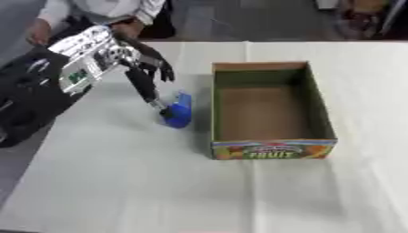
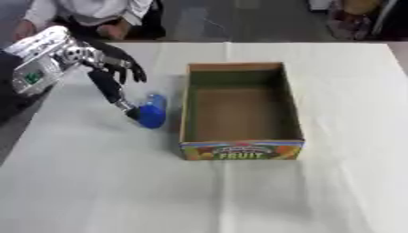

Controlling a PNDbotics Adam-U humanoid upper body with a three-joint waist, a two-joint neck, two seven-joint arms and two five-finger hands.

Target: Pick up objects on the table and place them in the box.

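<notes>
A small blue object [image 1: 178,111] stands on the white table [image 1: 119,182], just left of the cardboard box [image 1: 271,150]. The box is open-topped with green inner walls and a FRUIT print on its front, and I see nothing inside it. My left hand [image 1: 143,63] comes in from the upper left above the blue object. One straight digit [image 1: 147,88] reaches down, and its black tip touches the object's left side. The other fingers hang loosely bent near the palm, off the object. My right hand shows in neither view.
My left forearm [image 1: 76,63], silver and black, crosses the table's upper-left corner. The white cloth stretches right of the box and toward the near edge. The table's left edge [image 1: 32,150] runs diagonally, with dark floor beyond it.
</notes>
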